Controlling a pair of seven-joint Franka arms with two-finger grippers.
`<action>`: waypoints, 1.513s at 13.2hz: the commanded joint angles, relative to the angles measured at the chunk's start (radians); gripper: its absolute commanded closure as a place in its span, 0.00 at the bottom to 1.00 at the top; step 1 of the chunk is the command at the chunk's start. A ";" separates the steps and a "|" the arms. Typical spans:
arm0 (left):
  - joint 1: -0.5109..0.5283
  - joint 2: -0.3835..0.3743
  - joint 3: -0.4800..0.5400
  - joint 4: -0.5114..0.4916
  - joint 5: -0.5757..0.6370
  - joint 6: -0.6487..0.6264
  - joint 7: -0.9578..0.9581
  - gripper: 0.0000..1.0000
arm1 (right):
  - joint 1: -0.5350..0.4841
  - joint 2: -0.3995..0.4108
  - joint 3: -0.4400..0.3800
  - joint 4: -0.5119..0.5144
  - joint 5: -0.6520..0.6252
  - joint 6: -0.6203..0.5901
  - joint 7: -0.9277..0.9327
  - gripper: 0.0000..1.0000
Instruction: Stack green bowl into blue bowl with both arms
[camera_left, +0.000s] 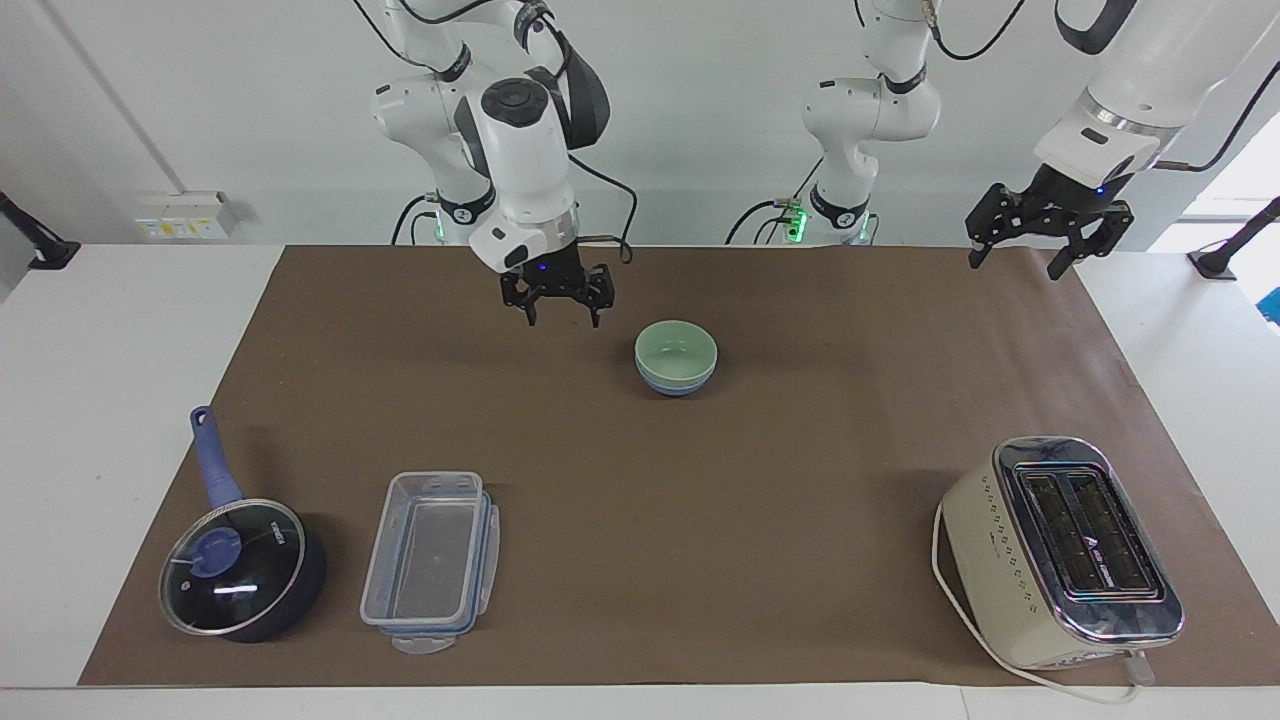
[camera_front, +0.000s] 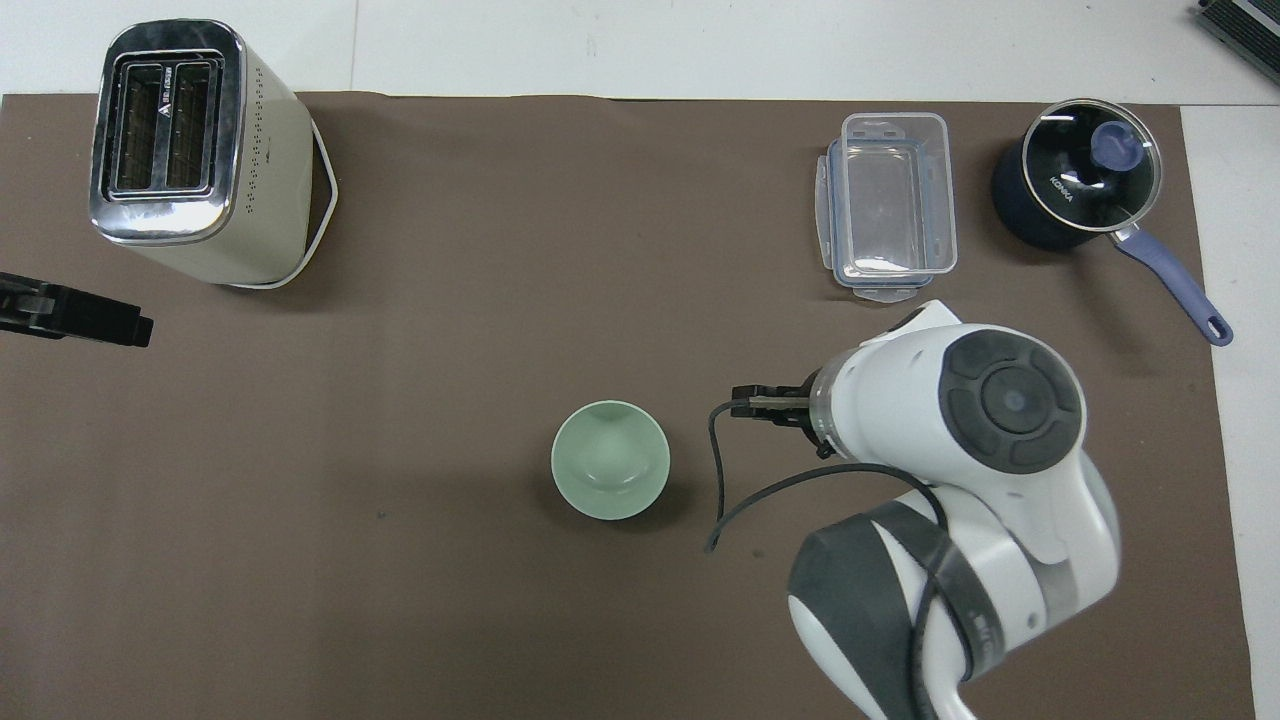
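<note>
The green bowl (camera_left: 676, 347) sits nested in the blue bowl (camera_left: 679, 385) on the brown mat, at the middle of the table's width and near the robots. From overhead only the green bowl (camera_front: 610, 460) shows; the blue bowl is hidden under it. My right gripper (camera_left: 560, 312) is open and empty, raised above the mat beside the bowls, toward the right arm's end. Its fingers show beside the wrist from overhead. My left gripper (camera_left: 1018, 258) is open and empty, held high over the mat's edge at the left arm's end, where the arm waits.
A cream toaster (camera_left: 1065, 550) stands far from the robots at the left arm's end. A clear plastic container (camera_left: 430, 560) and a dark lidded saucepan (camera_left: 240, 570) with a blue handle stand far from the robots at the right arm's end.
</note>
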 joint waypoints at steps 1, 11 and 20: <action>-0.002 -0.034 -0.002 -0.042 0.011 0.013 -0.015 0.00 | -0.058 -0.034 0.003 0.069 -0.012 -0.099 -0.051 0.00; -0.002 -0.033 -0.002 -0.035 0.011 0.005 -0.016 0.00 | -0.234 -0.054 0.000 0.379 0.000 -0.432 -0.104 0.00; -0.002 -0.039 -0.008 -0.034 0.023 -0.045 -0.056 0.00 | -0.380 -0.059 -0.034 0.449 -0.004 -0.560 -0.366 0.00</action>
